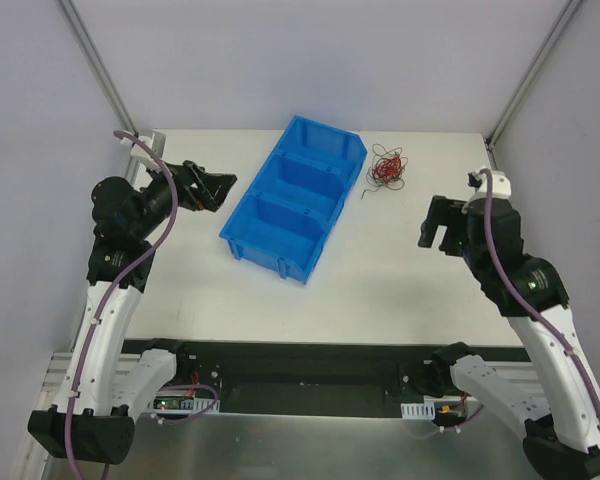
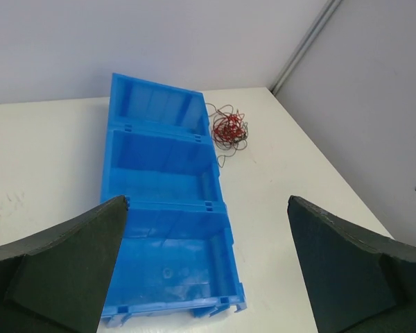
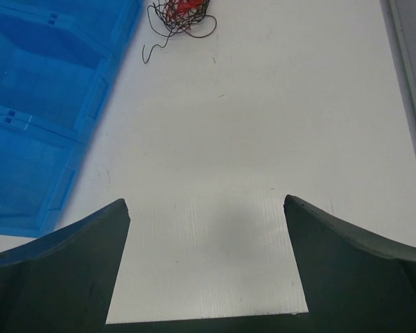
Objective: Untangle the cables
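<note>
Left gripper (image 2: 208,202) and right gripper (image 3: 205,201) gape wide; cables (image 1: 386,167) (one tangle) lie beside bin (image 1: 280,226)

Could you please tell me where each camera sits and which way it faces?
Top external: above and behind the left arm and right arm, looking down on the table, blue bin and cables; left gripper and right gripper show.
Left wrist: on the left arm, looking along the bin toward the cables; its open fingers show.
Right wrist: on the right arm, looking down at bare table; its open fingers show.
Shared: all three see bin and cables.
</note>
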